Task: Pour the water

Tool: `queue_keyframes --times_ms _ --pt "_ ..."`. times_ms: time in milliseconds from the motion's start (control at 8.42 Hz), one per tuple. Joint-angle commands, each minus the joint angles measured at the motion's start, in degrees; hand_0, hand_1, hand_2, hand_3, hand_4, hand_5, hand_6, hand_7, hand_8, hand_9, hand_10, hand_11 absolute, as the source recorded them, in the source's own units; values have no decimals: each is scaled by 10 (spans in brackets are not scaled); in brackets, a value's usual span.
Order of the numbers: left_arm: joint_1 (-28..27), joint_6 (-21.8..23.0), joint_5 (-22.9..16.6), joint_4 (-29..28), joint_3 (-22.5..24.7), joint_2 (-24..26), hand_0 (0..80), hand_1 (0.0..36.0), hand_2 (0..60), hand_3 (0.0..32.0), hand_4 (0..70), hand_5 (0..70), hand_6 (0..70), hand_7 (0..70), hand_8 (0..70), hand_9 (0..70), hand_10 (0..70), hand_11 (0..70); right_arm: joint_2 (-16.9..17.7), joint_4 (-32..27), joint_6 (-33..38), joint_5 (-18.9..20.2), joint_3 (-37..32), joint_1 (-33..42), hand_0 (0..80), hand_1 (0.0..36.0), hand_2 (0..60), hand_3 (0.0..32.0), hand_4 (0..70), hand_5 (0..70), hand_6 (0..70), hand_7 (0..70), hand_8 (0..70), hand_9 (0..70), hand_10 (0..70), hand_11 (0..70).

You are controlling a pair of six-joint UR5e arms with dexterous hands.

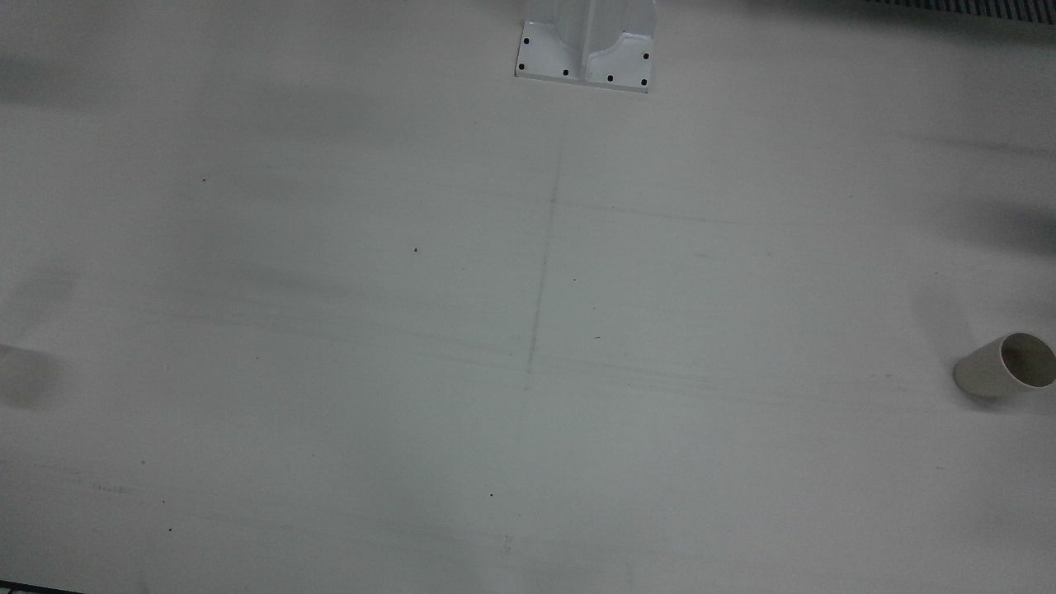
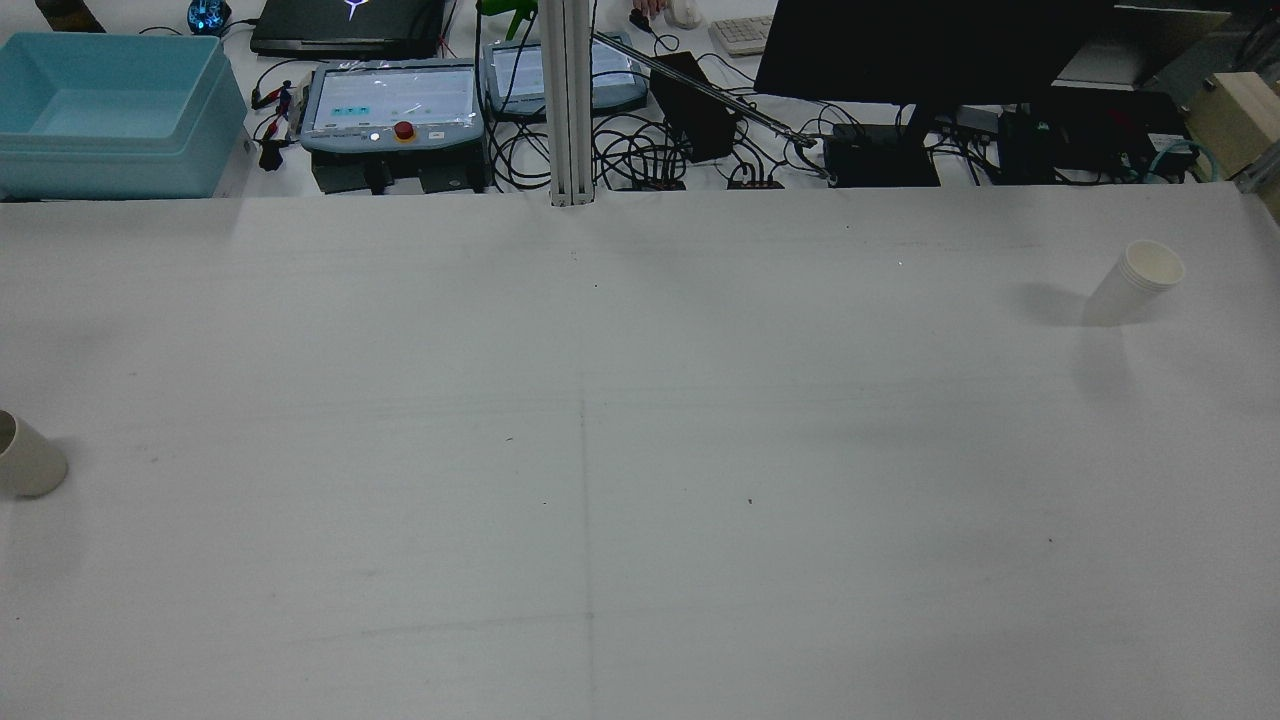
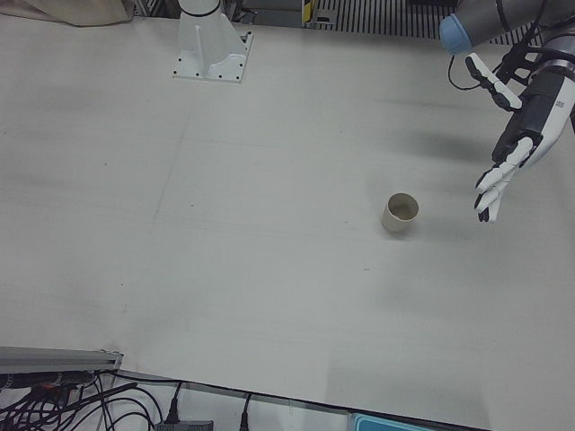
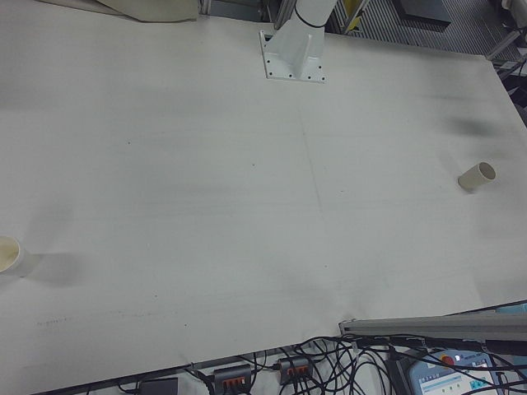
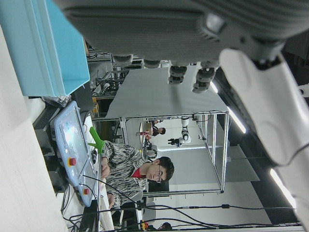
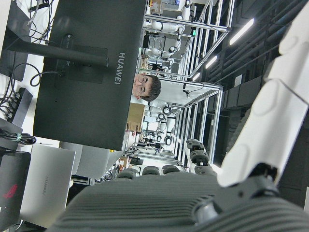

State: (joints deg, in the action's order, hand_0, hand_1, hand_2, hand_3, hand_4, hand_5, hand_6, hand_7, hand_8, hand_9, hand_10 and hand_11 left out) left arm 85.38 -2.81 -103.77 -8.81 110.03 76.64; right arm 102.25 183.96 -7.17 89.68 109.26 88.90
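Front view: the table [image 1: 528,330] is bare but for a cup [image 1: 1005,365] standing at its right edge, mouth open and dark inside; an arm pedestal [image 1: 586,49] sits at the top edge.

Rear view: that cup [image 2: 28,456] stands at the table's left edge, and a second cup [image 2: 1135,283], a stack by its ridged rim, stands near the far right corner. No arm shows here. Beyond the far edge lie a blue bin [image 2: 110,110], two pendants [image 2: 395,100] and a monitor [image 2: 930,50].

Left-front view: the left hand [image 3: 521,135] hangs above the table's right edge, fingers spread and nearly level, holding nothing. The cup stands apart from it, nearer the middle.

Right-front view: one cup at the right edge, the other at the left edge; no hand seen.

Left hand view: fingers loosely apart, empty.

Right hand view: the right hand [image 6: 193,193] shows its palm and fingers, extended and empty, facing the monitor
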Motion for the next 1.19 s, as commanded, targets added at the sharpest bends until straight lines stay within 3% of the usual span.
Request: queue_keyframes --times_ms 0,238,356,475,594,832,950,1069 --pt "-2 -99 1 -148 -95 -35 485 0 0 68 147 62 60 81 2 4 0 0 1 1 -9 1 -2 -20 462 117 14 0 10 49 0 0 0 0 0 0" --pt "-10 -204 -1 -285 -184 -77 479 0 0 80 135 39 35 47 4 0 0 0 6 2 -20 1 -2 -52 467 128 31 0 25 66 0 0 0 0 0 0" --pt "-14 -227 0 -363 -274 -79 468 0 0 104 143 27 24 28 6 0 0 0 4 3 -48 1 -2 -69 469 126 31 0 23 99 20 49 0 0 0 13" --pt "-20 -258 3 -400 -339 -76 473 1 0 100 124 20 12 18 2 0 0 0 1 4 -70 0 -3 -78 467 125 36 0 24 118 24 56 0 0 1 17" --pt "-28 -305 4 -402 -370 -57 479 15 0 74 124 24 24 81 16 10 0 0 1 4 -75 -3 -5 -85 467 126 40 0 29 126 26 66 0 0 0 10" --pt "-68 -310 9 -380 -374 -13 479 13 0 22 141 25 33 60 18 18 0 2 -15 3 -69 -5 -37 -85 466 124 43 0 35 127 28 67 0 0 0 4" --pt "-112 -313 11 -353 -373 6 480 14 0 22 155 36 40 71 10 3 0 0 -18 3 -72 -3 -37 -85 466 126 44 0 37 132 28 66 0 0 0 1" --pt "-125 -322 11 -331 -363 9 485 25 0 46 150 52 46 86 7 3 0 0 -18 3 -72 -1 -37 -85 468 127 44 0 36 133 26 61 0 0 0 0"
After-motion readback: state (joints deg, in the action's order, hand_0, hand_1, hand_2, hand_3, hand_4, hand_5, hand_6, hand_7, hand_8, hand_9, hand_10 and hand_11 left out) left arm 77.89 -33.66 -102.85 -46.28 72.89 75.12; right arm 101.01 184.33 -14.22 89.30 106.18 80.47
